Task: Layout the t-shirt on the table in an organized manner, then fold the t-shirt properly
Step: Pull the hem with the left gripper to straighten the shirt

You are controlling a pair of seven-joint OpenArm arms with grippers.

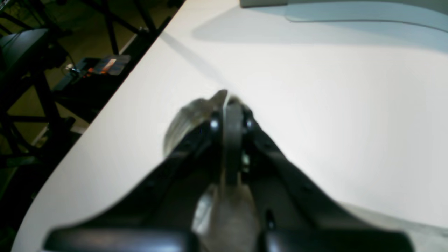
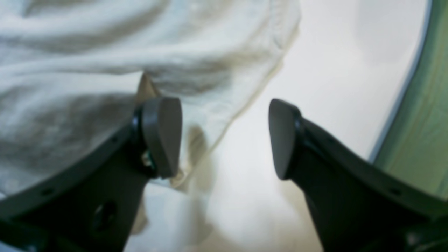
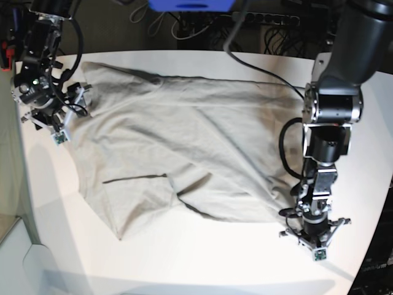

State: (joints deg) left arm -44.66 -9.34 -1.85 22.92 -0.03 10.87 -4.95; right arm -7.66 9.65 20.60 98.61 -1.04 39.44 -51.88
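Left end effector (image 1: 229, 105) pinches the shirt (image 3: 184, 141) hem to pull it flat; right end effector (image 2: 224, 138) spread beside the sleeve.

The t-shirt (image 3: 184, 153) lies on the table (image 3: 202, 264), between the left pincer (image 3: 309, 222) and right pincer (image 3: 72, 101).

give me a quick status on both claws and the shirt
Left claw shut on a pinch of the t-shirt. Right claw open at the shirt's edge, holding nothing. Shirt spread but wrinkled on the table. Nothing in the way.
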